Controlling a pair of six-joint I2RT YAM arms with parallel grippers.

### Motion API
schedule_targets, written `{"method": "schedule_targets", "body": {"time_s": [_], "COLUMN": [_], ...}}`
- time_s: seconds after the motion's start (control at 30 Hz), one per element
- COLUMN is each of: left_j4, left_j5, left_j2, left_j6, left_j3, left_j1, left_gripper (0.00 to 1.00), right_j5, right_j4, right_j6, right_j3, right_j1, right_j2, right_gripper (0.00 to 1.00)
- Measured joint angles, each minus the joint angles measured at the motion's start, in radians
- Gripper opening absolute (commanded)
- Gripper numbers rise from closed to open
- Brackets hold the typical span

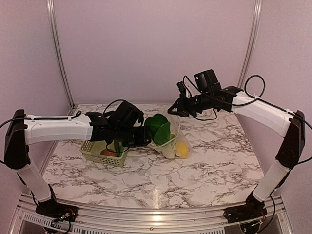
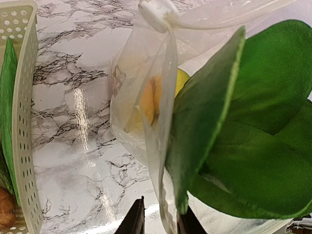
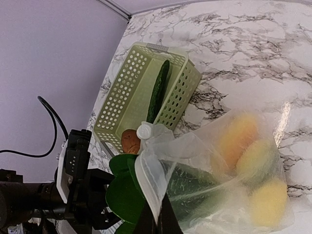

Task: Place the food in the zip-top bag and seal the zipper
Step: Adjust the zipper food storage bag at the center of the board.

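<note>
Beside basket [image 3: 127,92], right end effector [image 3: 156,217] pinches bag [image 3: 234,165].

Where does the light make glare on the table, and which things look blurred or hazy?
Top external: a reflection streak on the table near its front edge. Left wrist: a bright streak on the marble beside the zip-top bag; the bok choy, close to the lens, looks soft. Right wrist: glare near the right edge; the lemon is hazy behind the plastic.

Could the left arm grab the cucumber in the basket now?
Probably not yet: the left tool is closing on the bok choy. The cucumber lies uncovered in the basket close by.
</note>
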Motion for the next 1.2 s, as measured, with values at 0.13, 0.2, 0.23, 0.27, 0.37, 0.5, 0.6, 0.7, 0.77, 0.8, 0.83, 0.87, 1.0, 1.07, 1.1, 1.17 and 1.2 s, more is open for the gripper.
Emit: {"method": "schedule_targets", "body": {"time_s": [0.13, 0.2, 0.23, 0.27, 0.37, 0.5, 0.6, 0.7, 0.77, 0.8, 0.83, 0.87, 1.0, 1.07, 1.1, 1.17, 1.2], "left_j4": [0.027, 0.042, 0.038, 0.029, -0.016, 0.01, 0.003, -0.01, -0.051, -0.075, -0.093, -0.106, -0.12, -0.121, -0.12, -0.11, -0.101], "left_j5": [0.017, 0.025, 0.027, 0.024, -0.052, -0.141, -0.162, -0.181, -0.197, -0.204, -0.211, -0.22, -0.254, -0.256, -0.254, -0.244, -0.238], "left_j2": [0.003, 0.005, 0.006, 0.009, 0.016, -0.036, -0.04, -0.01, 0.028, 0.053, 0.079, 0.099, 0.124, 0.124, 0.124, 0.124, 0.124], "left_j6": [-0.016, -0.019, -0.015, -0.004, 0.076, 0.159, 0.181, 0.18, 0.177, 0.177, 0.179, 0.181, 0.196, 0.199, 0.199, 0.195, 0.194], "left_j3": [0.0, 0.003, 0.013, 0.035, 0.182, 0.291, 0.328, 0.344, 0.367, 0.385, 0.402, 0.413, 0.415, 0.431, 0.444, 0.468, 0.473], "left_j1": [0.027, 0.037, 0.039, 0.04, 0.004, -0.072, -0.075, -0.06, -0.05, -0.046, -0.042, -0.04, -0.031, -0.03, -0.03, -0.03, -0.03], "left_gripper": [0.0, 0.0, 0.0, 0.0, 0.0, 0.0, 0.0, 0.0, 0.0, 0.0, 0.0, 0.0, 0.0, 0.0, 0.0, 0.0, 0.03], "right_j5": [-0.002, -0.003, -0.003, -0.001, 0.027, 0.079, 0.122, 0.167, 0.188, 0.196, 0.201, 0.209, 0.216, 0.218, 0.221, 0.224, 0.223], "right_j4": [0.0, -0.001, -0.001, -0.003, -0.044, -0.068, -0.076, -0.123, -0.149, -0.153, -0.153, -0.153, -0.156, -0.162, -0.167, -0.176, -0.178], "right_j6": [0.0, -0.001, -0.004, -0.007, -0.027, -0.057, -0.065, -0.085, -0.102, -0.108, -0.111, -0.115, -0.128, -0.132, -0.135, -0.14, -0.143], "right_j3": [-0.003, -0.003, -0.003, -0.002, 0.031, 0.104, 0.119, 0.151, 0.173, 0.18, 0.182, 0.182, 0.182, 0.182, 0.182, 0.182, 0.182], "right_j1": [0.0, -0.003, -0.005, -0.008, -0.016, -0.031, -0.039, -0.039, -0.039, -0.039, -0.039, -0.039, -0.043, -0.044, -0.044, -0.044, -0.045], "right_j2": [0.0, 0.0, 0.0, 0.0, 0.0, -0.002, -0.016, -0.018, -0.018, -0.018, -0.018, -0.018, -0.018, -0.018, -0.018, -0.017, -0.016], "right_gripper": [0.0, 0.0, 0.0, 0.0, 0.0, 0.0, 0.0, 0.0, 0.0, 0.0, 0.0, 0.0, 0.0, 0.0, 0.0, 0.0, 0.0]}}
